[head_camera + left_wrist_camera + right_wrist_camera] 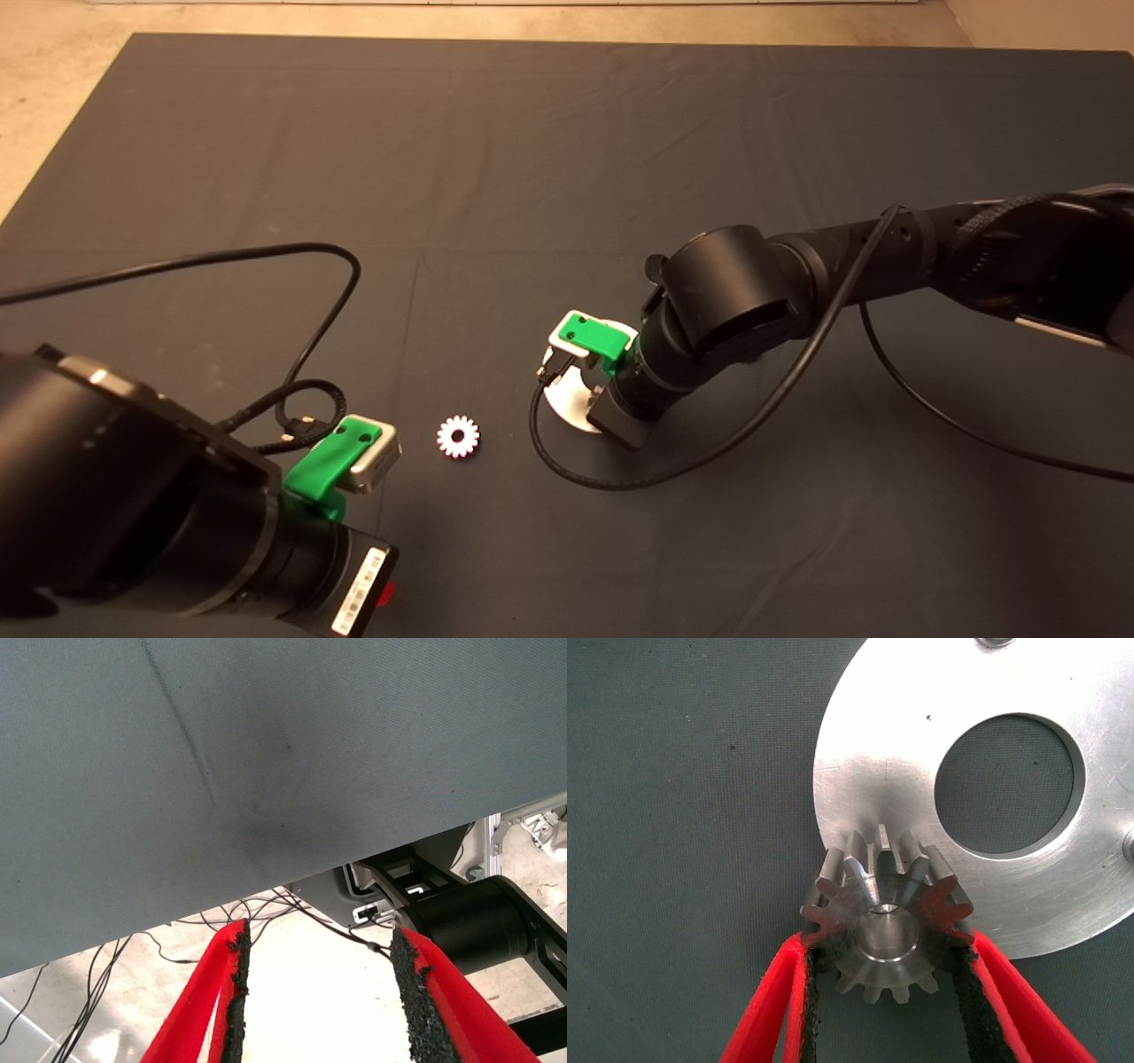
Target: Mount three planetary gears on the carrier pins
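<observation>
A gear (884, 930) is clamped between the two red fingers (772, 1010) of the right gripper (884, 992), the black pads pressed against its teeth on either side. It is held over the rim of the round metal disc (877, 771), at the edge nearest the gripper; whether it is seated on a pin there cannot be told, since that spot is covered by the gear itself. Two pins (996, 641) are seen at the disc's far rim, well apart from the held gear, with the large central hole between them.

In the head view the disc (564, 403) is mostly hidden under the right gripper (595, 390) near the middle of the mat (567, 159). A second gear (458, 436) lies flat on the mat between the two grippers, apart from both, with bare mat all round it. A black cable (567, 470) from the right gripper's camera loops in the air just beside the disc.

The left gripper (319, 1001) is held at the mat's lower left edge, its fingers (232, 992) spread apart with nothing between them; floor cables and a black frame are seen beyond the mat's edge.
</observation>
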### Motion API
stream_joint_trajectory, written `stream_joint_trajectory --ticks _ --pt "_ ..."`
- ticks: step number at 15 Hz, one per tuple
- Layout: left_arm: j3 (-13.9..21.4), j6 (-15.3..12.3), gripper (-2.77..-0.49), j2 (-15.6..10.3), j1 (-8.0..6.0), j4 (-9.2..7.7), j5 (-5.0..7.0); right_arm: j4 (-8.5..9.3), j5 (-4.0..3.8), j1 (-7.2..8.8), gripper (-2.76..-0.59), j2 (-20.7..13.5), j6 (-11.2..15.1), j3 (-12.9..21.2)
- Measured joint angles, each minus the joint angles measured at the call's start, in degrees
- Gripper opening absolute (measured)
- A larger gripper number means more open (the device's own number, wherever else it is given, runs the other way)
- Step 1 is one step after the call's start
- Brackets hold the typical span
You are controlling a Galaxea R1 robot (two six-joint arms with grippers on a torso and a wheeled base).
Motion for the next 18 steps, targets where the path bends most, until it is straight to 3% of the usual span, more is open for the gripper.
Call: stream_joint_trajectory --ticks 12,18 --pt "0.0 0.0 -2.21 -0.6 0.0 0.01 0.0 0.02 0.89 -0.12 -2.44 -1.2 -1.4 0.8" --pt "0.0 0.0 -2.21 -0.6 0.0 0.0 0.0 0.07 0.61 -0.44 -2.44 -2.2 -1.4 1.5"
